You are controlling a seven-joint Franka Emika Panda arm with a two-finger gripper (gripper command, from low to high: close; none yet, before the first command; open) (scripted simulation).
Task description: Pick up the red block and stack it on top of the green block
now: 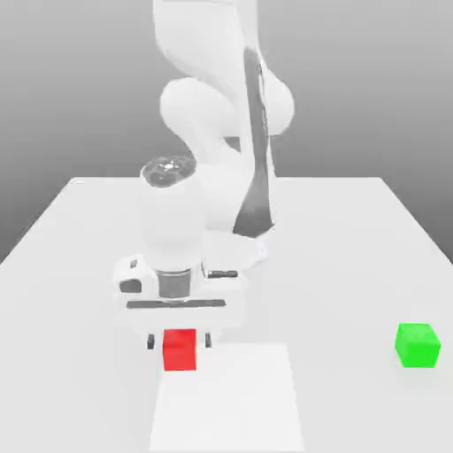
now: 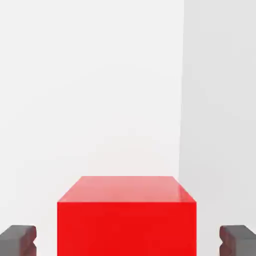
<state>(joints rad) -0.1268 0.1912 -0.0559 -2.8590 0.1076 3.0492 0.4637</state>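
The red block (image 1: 180, 354) sits on the white table, toward the front and to the exterior view's left. My gripper (image 1: 180, 341) hangs straight down over it, one dark finger (image 1: 151, 341) on each side of the cube. A small gap shows between each finger and the block's faces, so the gripper is open around it. In the hand view the red block (image 2: 125, 220) lies between the two grey fingertips (image 2: 20, 240), again with space on both sides of my gripper (image 2: 128, 241). The green block (image 1: 417, 344) rests on the table far off at the exterior view's right.
A lighter rectangular patch (image 1: 227, 398) marks the table (image 1: 354, 230) just in front of the red block. The arm's white body (image 1: 221, 133) rises behind the gripper. Open table surface lies between the two blocks.
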